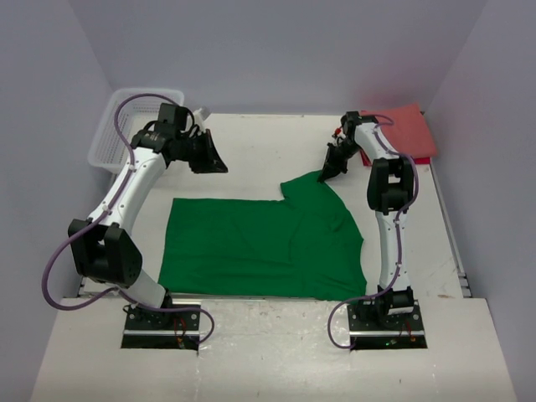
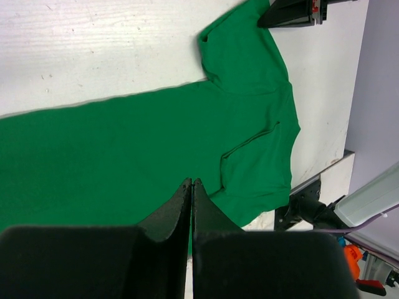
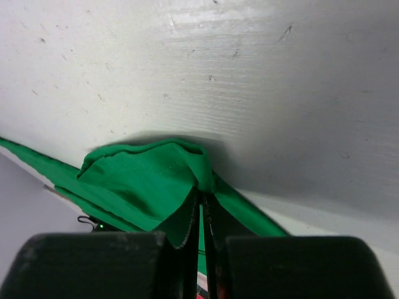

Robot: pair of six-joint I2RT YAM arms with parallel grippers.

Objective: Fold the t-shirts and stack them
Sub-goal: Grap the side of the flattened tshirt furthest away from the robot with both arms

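R end effector (image 1: 328,172) clamped on green t-shirt (image 1: 251,243) sleeve tip; L end effector (image 1: 209,161) closed, empty, above desk (image 1: 251,142); salmon t-shirt (image 1: 410,130) far-right.

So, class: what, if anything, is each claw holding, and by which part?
Right claw pinches the green t-shirt by its far sleeve edge; left claw, shut, holds nothing.

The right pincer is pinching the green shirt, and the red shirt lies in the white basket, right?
No. The red shirt lies at the far right corner of the table, outside the white basket; the top view shows it. The right pincer does pinch the green shirt.
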